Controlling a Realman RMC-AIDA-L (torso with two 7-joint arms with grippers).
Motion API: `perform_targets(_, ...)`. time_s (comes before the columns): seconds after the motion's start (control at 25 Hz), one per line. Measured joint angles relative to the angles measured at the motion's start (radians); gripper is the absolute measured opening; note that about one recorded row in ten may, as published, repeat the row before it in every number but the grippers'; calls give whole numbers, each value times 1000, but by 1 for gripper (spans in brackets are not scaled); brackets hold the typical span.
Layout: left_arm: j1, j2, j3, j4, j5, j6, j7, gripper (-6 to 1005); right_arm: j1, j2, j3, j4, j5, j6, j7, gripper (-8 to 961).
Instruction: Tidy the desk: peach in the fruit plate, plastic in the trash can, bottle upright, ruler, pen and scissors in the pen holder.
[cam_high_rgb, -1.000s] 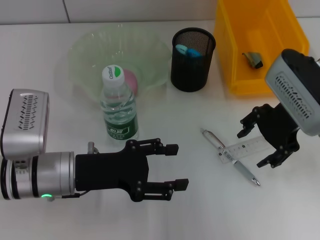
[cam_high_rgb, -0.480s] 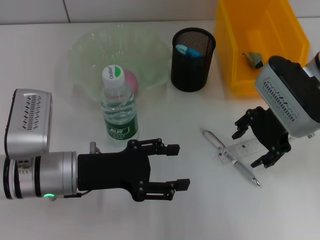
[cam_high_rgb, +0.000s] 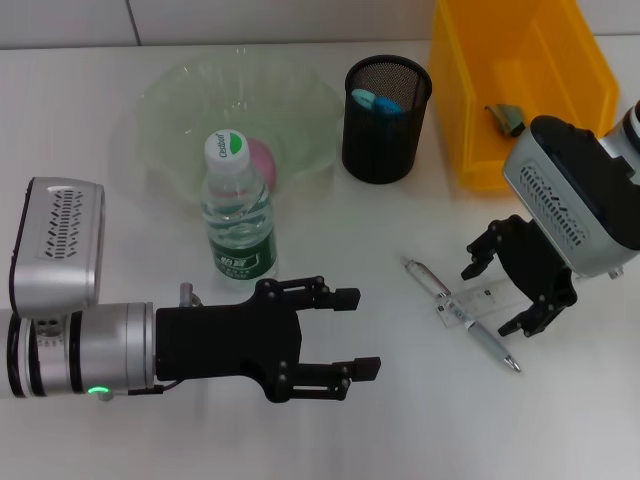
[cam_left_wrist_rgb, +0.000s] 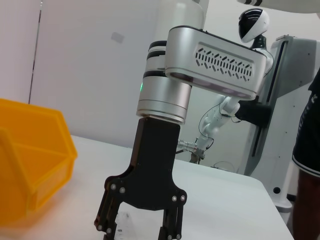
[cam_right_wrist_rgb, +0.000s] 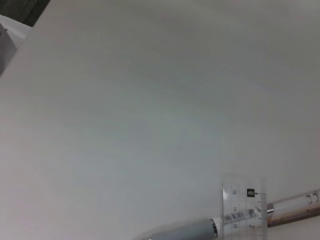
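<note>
A clear ruler lies across a silver pen on the white desk at the right. My right gripper is open and hangs right over the ruler, one finger on each side. The right wrist view shows the ruler and the pen close below. My left gripper is open and empty at the front left. The bottle stands upright. The pink peach lies in the clear fruit plate. Blue scissor handles stick out of the black mesh pen holder.
A yellow bin at the back right holds a crumpled plastic piece. The left wrist view shows the right arm's gripper and the yellow bin. The bottle stands close behind my left gripper.
My right gripper has moved left and lower, closing in on the ruler and pen. My left arm has stayed nearly still.
</note>
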Motion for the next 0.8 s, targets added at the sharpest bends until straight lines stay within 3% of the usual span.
perform_targets(0.8,-6,0,11,0,-10,0,0,770,44,0,0,91,-12,44,7,721)
